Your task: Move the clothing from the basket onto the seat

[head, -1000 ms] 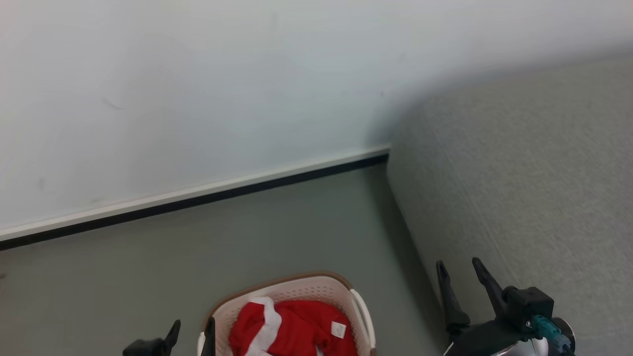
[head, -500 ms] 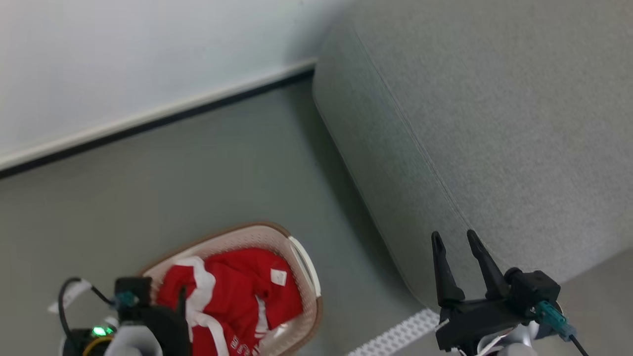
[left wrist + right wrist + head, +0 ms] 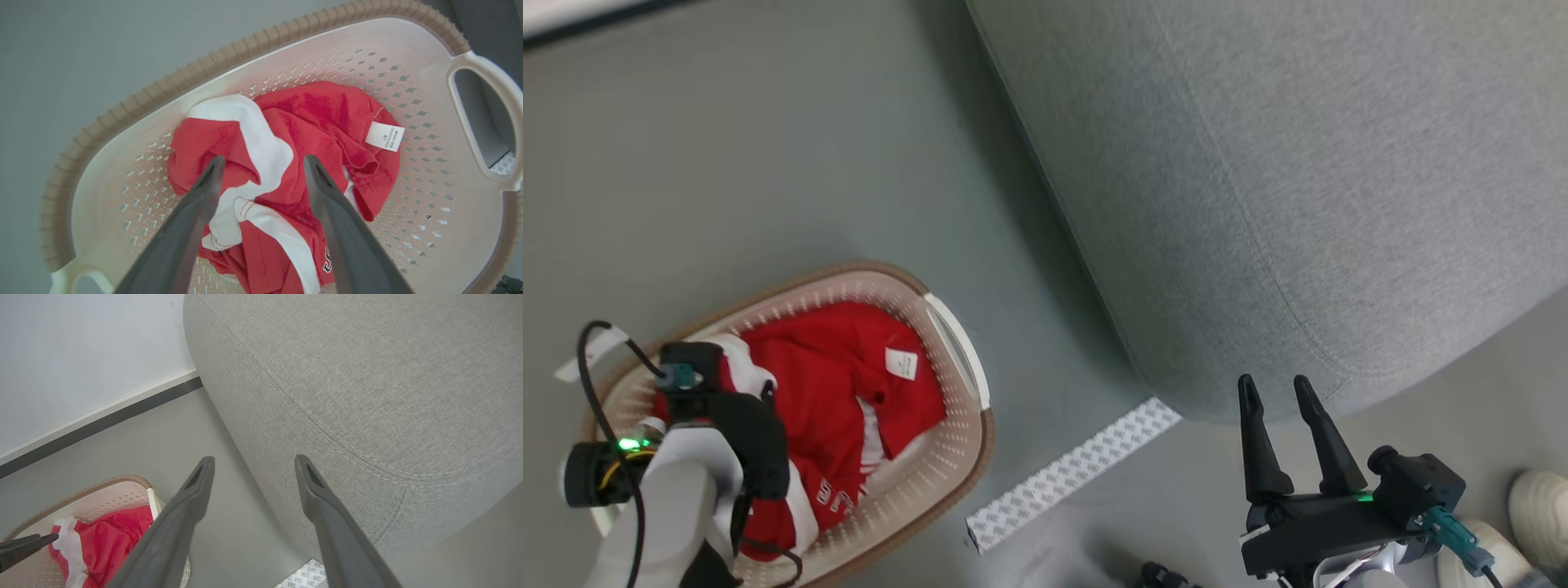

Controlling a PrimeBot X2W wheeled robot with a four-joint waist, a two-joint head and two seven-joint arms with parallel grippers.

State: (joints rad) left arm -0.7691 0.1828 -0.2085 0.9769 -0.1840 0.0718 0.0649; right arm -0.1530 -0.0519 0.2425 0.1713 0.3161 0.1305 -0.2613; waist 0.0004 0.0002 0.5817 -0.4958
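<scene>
The clothing (image 3: 310, 122), bright red with white bands and a small white tag, lies crumpled in the cream basket (image 3: 135, 110) with its brown rim. The basket (image 3: 960, 351) stands on the floor at the lower left of the head view, with the clothing (image 3: 841, 367) inside. My left gripper (image 3: 263, 161) is open and points down into the basket. Its fingers straddle a white band; whether they touch the fabric I cannot tell. My right gripper (image 3: 1272, 384) is open and empty, just off the rounded corner of the grey seat (image 3: 1298, 163). The right wrist view shows the seat (image 3: 367, 375).
A white patterned strip (image 3: 1074, 474) lies on the grey floor between the basket and the seat. A person's pale shoe (image 3: 1535, 506) is at the lower right. A white wall with a dark baseboard (image 3: 98, 420) runs behind the basket.
The head camera has tilted down, so the wall has slid out of the picture. My left arm has come from beside the basket to over the clothing. Both grippers stay open.
</scene>
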